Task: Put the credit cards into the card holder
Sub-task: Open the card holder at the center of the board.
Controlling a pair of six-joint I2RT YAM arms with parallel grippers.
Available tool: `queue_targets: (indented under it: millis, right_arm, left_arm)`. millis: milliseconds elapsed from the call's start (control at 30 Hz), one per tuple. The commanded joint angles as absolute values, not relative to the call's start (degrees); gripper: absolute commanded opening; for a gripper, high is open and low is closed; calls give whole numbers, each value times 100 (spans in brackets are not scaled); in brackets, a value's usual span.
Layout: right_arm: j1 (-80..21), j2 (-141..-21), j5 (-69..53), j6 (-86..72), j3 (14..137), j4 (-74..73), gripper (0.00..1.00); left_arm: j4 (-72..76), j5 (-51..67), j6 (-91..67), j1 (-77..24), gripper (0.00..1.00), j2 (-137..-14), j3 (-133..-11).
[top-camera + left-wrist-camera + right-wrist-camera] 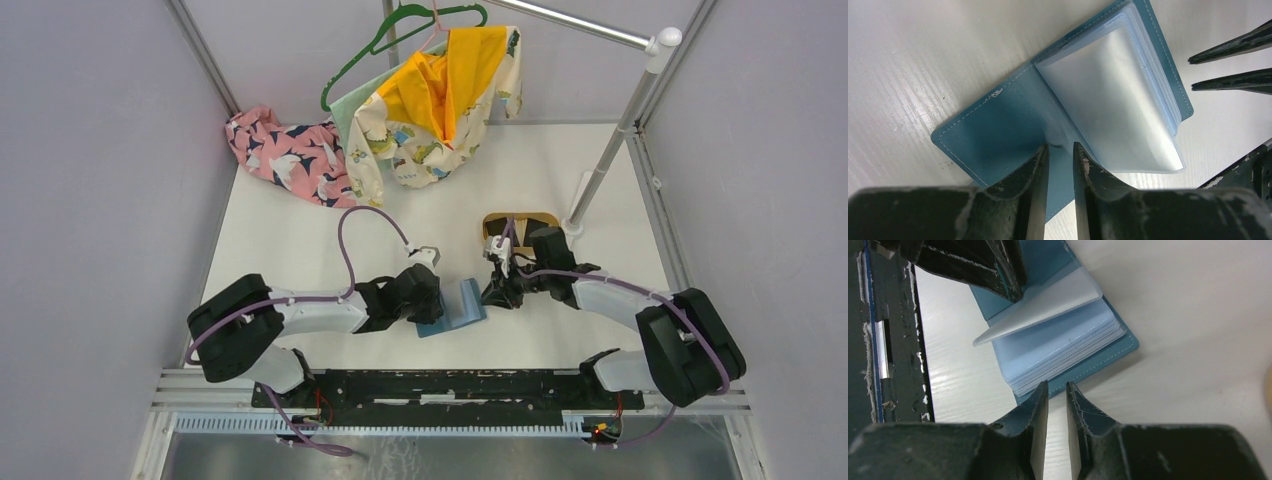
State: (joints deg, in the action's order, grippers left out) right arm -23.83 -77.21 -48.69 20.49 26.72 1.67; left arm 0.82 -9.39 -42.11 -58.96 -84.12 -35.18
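— Card holder (452,310)?
— Lies open on the table (300,220), inside up, about midway between the left and right edges and closer to the near edge than the far one. Runs long-ways roughly left to right, with the left end swung slightly toward the near edge.
— Spine?
— Points crosswise to that, near to far. Shows bare teal cover on the left half and a stack of clear sleeves (1108,95) on the right half, with the top sleeve lifted and bowed over the rest.
— Left hand (1060,147)?
— Sits low over the bare left cover, tips right by the spine. Stands only a narrow slit apart, pinching nothing.
— Right hand (1056,385)?
— Hangs just off the right end of the holder, aimed at the outer edge of the sleeve stack. Likewise barely parted, with bare table showing through the gap and nothing gripped.
— Anything else?
— Wooden tray (530,219) beyond the right arm, contents hidden. Patterned clothes (440,100) at the far edge.
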Motion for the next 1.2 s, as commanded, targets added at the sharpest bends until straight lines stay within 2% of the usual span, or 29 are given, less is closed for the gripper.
queue_targets:
  millis: [0, 133, 267, 567, 767, 1167]
  right_arm:
    - [-2281, -7238, -4822, 2524, 3158, -244, 25]
    - [-2226, -7026, -5586, 2662, 2926, -146, 26]
    - [-2238, -7415, -5660, 2123, 2838, 211, 26]
    - [-2328, -7684, -4515, 2009, 2937, 152, 24]
    - [-2370, -7871, -4210, 2130, 3007, 10, 22]
    - [-2600, -8042, -4683, 2033, 3112, -108, 21]
  left_arm:
    - [288, -987, -4476, -5924, 30, -8536, -3469]
    - [331, -920, -4447, -5916, 28, -8633, -3494]
    - [409, -873, -4461, -5930, 26, -8690, -3476]
    - [619, -809, -4553, -5947, 25, -8817, -3430]
    - [615, -776, -4509, -5950, 24, -8904, -3477]
    - [750, -654, -4491, -5952, 24, -9029, -3502]
